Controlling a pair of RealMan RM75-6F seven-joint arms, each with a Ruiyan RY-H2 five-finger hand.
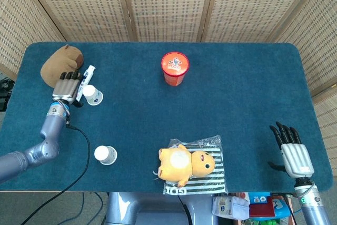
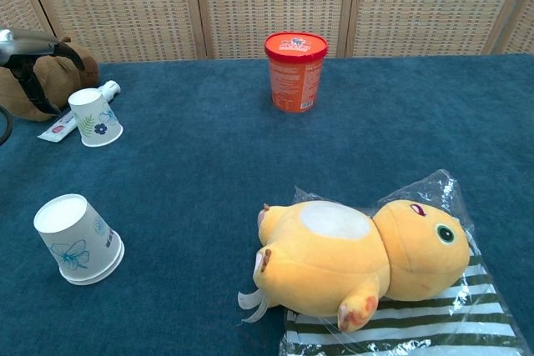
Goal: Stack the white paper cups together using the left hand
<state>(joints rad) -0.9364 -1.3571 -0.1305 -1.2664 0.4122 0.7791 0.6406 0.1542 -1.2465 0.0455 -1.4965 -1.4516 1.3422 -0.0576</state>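
Note:
Two white paper cups with flower prints stand upside down on the blue table. One cup [image 1: 93,95] [image 2: 95,117] is at the far left, the other cup [image 1: 106,155] [image 2: 78,238] sits nearer the front edge. My left hand [image 1: 68,86] [image 2: 33,52] hovers just left of the far cup, fingers apart and holding nothing, not touching it. My right hand [image 1: 293,150] hovers open at the table's front right corner, away from both cups.
A brown plush [image 1: 61,61] and a small tube [image 1: 83,81] lie just behind the far cup. A red tub [image 1: 175,68] stands mid-table at the back. A yellow plush on a striped bag [image 1: 190,166] lies at the front centre.

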